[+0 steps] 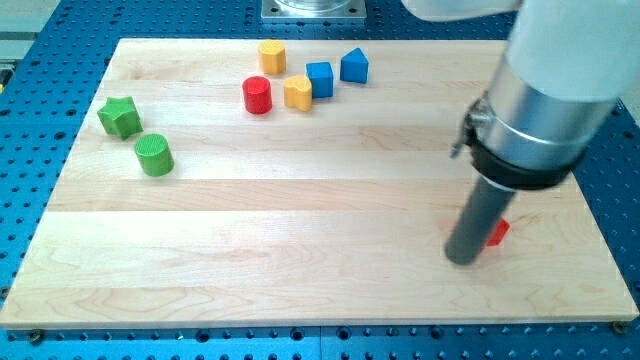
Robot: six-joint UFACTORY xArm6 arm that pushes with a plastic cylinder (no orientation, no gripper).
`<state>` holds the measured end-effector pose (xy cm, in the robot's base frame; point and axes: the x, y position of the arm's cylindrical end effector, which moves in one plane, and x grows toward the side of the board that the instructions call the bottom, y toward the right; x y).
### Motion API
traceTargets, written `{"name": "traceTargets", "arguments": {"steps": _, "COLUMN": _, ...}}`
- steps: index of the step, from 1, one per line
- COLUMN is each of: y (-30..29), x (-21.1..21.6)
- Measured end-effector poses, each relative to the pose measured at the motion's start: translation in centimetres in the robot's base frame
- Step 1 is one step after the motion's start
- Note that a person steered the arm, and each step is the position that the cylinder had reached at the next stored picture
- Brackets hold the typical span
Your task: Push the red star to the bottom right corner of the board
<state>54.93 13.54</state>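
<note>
The red star (497,233) lies at the right of the wooden board (300,260), toward the view's bottom, and only a small part of it shows beside the rod. My tip (463,256) rests on the board just left of the star, touching or nearly touching it. The arm's grey body hides the board above the star.
A green star (119,116) and a green cylinder (154,155) lie at the left. Near the top middle are a yellow cylinder (272,56), a red cylinder (257,95), a yellow block (298,92), a blue cube (320,78) and a blue block (354,66).
</note>
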Motion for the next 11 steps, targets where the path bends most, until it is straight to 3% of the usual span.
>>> {"name": "traceTargets", "arguments": {"steps": 1, "y": -3.3, "x": -2.8}}
{"name": "traceTargets", "arguments": {"steps": 3, "y": 5.4, "x": -3.3}}
{"name": "traceTargets", "arguments": {"steps": 7, "y": 9.0, "x": -1.0}}
{"name": "traceTargets", "arguments": {"steps": 11, "y": 8.5, "x": -3.4}}
